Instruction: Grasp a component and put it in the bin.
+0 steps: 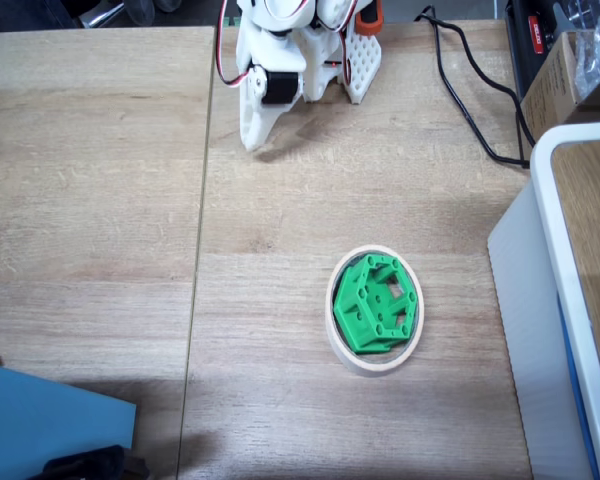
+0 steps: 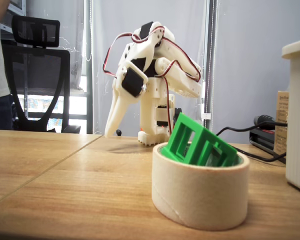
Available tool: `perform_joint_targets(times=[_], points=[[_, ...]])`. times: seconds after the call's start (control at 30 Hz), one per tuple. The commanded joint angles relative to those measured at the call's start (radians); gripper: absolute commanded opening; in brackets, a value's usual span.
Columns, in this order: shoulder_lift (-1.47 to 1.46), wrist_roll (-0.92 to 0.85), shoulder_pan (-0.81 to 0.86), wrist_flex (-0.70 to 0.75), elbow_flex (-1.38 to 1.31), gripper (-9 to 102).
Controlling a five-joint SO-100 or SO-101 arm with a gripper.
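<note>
Closest to my low side camera sits the bin (image 2: 200,192), a cream tape ring on the wooden table (image 2: 65,190). The single green component (image 2: 197,145) lies tilted inside it, one corner poking above the rim. From above I see the same pair: the one ring (image 1: 373,358) and the one green part (image 1: 376,304) filling most of its hole.

The gripper (image 1: 255,140) is folded back at the far edge of the table, well apart from the ring, tip pointing down just above the wood (image 2: 109,132). It holds nothing. The jaws are fully shut.

Around it I count one black cable (image 1: 470,110) running along the far right of the table, one white-rimmed container (image 1: 560,300) at the right edge, one blue sheet (image 1: 50,415) at the near left corner, and one black office chair (image 2: 35,75) behind. Nothing lies between arm and ring.
</note>
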Motion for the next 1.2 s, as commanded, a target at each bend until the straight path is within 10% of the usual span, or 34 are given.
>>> perform_joint_targets(times=[0.0, 1.17], points=[[0.008, -0.011, 0.011, -0.012, 0.017, 0], [0.006, 0.005, 0.008, 0.005, 0.063, 0]])
